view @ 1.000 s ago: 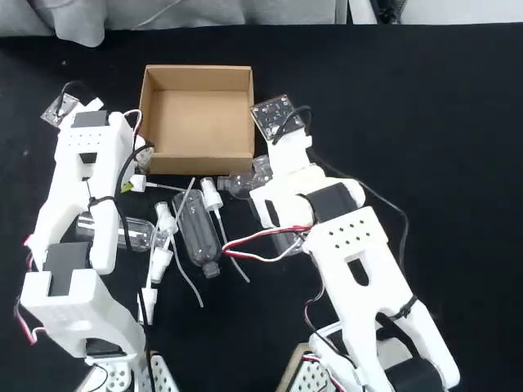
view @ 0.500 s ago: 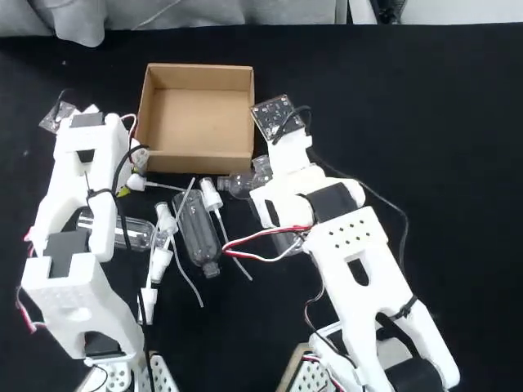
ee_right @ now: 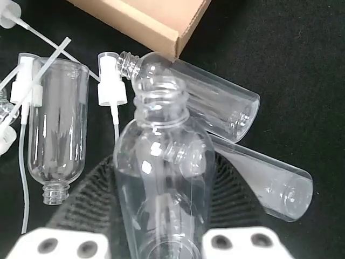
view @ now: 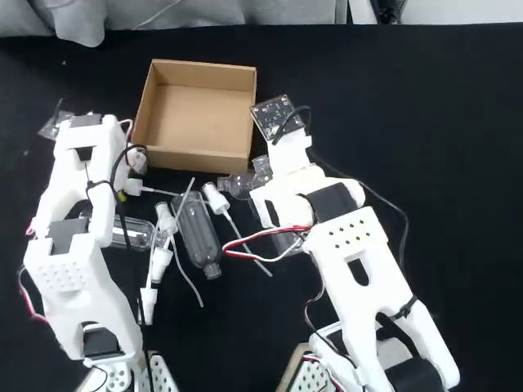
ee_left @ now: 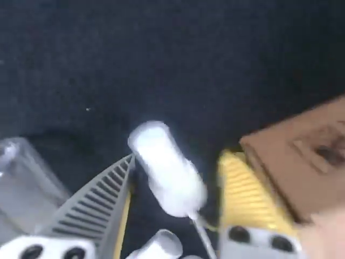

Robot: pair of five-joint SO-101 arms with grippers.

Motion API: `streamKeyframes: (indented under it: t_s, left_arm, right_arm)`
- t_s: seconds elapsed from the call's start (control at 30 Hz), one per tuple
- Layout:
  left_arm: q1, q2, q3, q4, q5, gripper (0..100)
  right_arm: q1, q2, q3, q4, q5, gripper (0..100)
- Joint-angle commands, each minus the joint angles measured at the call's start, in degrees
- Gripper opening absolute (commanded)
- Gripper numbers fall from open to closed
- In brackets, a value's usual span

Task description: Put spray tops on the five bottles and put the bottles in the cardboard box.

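My right tool (ee_right: 161,172) is pressed around a clear bottle (ee_right: 159,135). Its open neck points away from my wrist, which I judge leaves the mouth free to take a top. Just past that neck lies a loose sprayer (ee_right: 112,86). To one side of it two more bare bottles (ee_right: 215,108) rest on the black desk (ee_right: 291,48), and to the other a fourth bottle (ee_right: 56,124) lies on its side. Beyond them all is the corner of the cardboard box (ee_right: 145,16), empty in the high view and close enough for dropping bottles in. My left tool (ee_left: 178,162) is opening around a white spray top (ee_left: 161,156) between its ribbed fingers, a thin tube trailing back from it, likely ready to be gripped. The box wall (ee_left: 302,156) stands just outside one finger.
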Motion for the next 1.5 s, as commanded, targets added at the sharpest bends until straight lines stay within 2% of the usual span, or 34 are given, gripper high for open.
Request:
streamKeyframes:
  t_s: [0.0, 0.17, 0.47, 0.7, 1.07, 1.33, 1.47]
  left_arm:
    - [-1.10, 0.35, -2.07, -0.26, 2.11, 31]
    - [-1.10, 0.35, -1.98, -0.26, 2.11, 24]
    - [-1.10, 0.35, -1.98, -0.26, 2.02, 3]
    - [-1.19, 0.35, -1.98, -0.18, 2.02, 3]
    - [-3.30, -0.35, -3.65, 5.19, 2.11, 3]
    - [-4.35, -0.35, -12.79, 16.79, 1.93, 3]
    - [-4.70, -0.35, -15.96, 19.52, 1.93, 3]
  right_arm:
    - [1.05, -2.15, 0.22, -2.20, 0.09, 5.0]
    - [1.05, -2.15, 0.22, -2.20, 0.09, 5.0]
    - [1.05, -2.15, 0.22, -2.20, 0.09, 5.0]
    - [1.05, -2.15, 0.22, -2.20, 0.09, 5.0]
    - [1.05, -2.15, 0.22, -2.20, 0.09, 5.0]
    - [1.05, -2.15, 0.31, -2.20, 0.09, 5.0]
    - [1.05, -2.15, 0.92, -2.99, 0.09, 5.0]
